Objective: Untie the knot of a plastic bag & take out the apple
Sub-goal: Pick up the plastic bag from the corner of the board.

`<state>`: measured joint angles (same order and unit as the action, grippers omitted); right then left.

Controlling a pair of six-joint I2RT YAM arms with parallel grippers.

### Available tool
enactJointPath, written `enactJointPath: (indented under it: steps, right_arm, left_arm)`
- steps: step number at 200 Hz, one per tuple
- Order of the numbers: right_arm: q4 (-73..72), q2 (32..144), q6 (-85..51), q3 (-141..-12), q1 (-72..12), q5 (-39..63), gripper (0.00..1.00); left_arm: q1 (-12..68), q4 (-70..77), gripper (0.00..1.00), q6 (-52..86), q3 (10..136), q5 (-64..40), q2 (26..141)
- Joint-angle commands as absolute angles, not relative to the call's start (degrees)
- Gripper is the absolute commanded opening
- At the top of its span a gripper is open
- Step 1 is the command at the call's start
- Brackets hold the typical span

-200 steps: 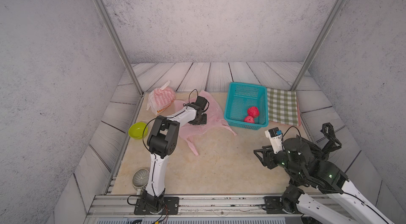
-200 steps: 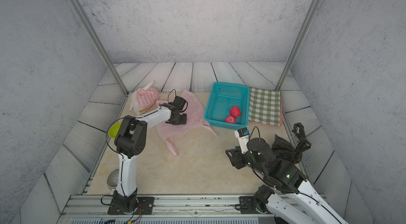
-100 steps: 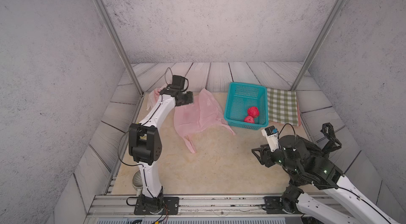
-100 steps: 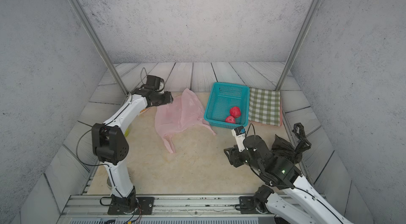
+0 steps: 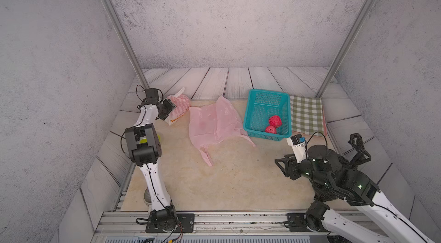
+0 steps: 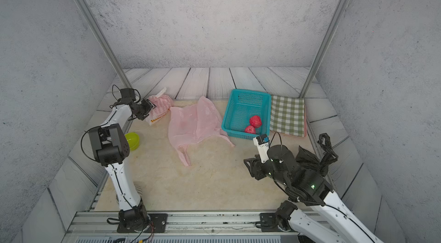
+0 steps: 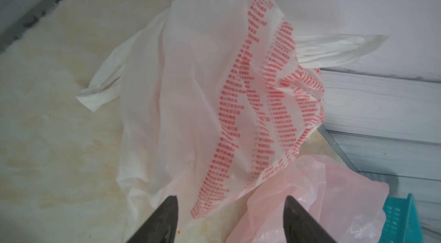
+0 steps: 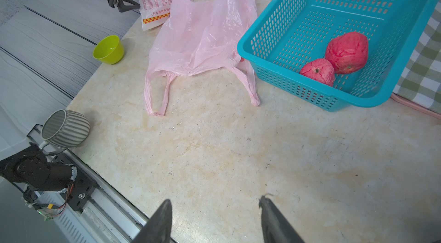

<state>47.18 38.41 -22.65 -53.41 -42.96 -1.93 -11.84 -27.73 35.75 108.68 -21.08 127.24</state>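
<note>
Top view: left end effector (image 5: 172, 106) is gaping, empty, before the printed bag (image 5: 181, 107). Left wrist: that bag is bulging ahead, seemingly unemptied. Right wrist: right end effector (image 8: 214, 215) is hovering wide, apples (image 8: 346, 52) lying ahead in a basket (image 8: 243, 48).

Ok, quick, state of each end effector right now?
Left end effector: open, empty, facing the red-printed white bag.
Right end effector: open, empty, above bare tabletop.

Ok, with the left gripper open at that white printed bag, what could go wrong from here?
The left gripper faces the loose body of the white printed bag, no clear knot in view, so it may pinch only film. The pink bag lies against it, so the jaws could snag both.
</note>
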Motion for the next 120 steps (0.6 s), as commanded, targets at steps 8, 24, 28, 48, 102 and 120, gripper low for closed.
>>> enactJointPath:
  steps: [8,24,28,48,102,120]
  right_arm:
    - [49.49,38.17,-22.52,-53.93,-43.16,-2.48,0.60]
    - [48.98,37.89,-23.25,-53.04,-43.16,-2.31,0.60]
    - [48.88,37.89,-23.41,-52.75,-43.15,-2.24,0.60]
    - [48.43,38.18,-23.98,-52.34,-43.20,-1.52,0.60]
    - [48.78,38.67,-23.95,-52.72,-43.21,-1.58,0.60]
    - [48.53,38.85,-24.22,-52.49,-43.20,-1.35,0.60]
  left_arm:
    - [-12.15,-33.93,0.88,31.13,116.55,-18.61,129.33]
    - [-12.07,-34.37,0.96,29.85,117.51,-19.14,130.57]
    - [-12.09,-34.44,0.97,29.63,117.54,-19.14,130.68]
    - [-11.87,-34.47,0.97,28.19,117.92,-18.67,131.37]
    - [-8.60,-51.44,0.90,16.64,138.30,-8.34,142.15]
    - [-7.66,-55.24,0.86,15.55,143.86,-7.16,146.03]
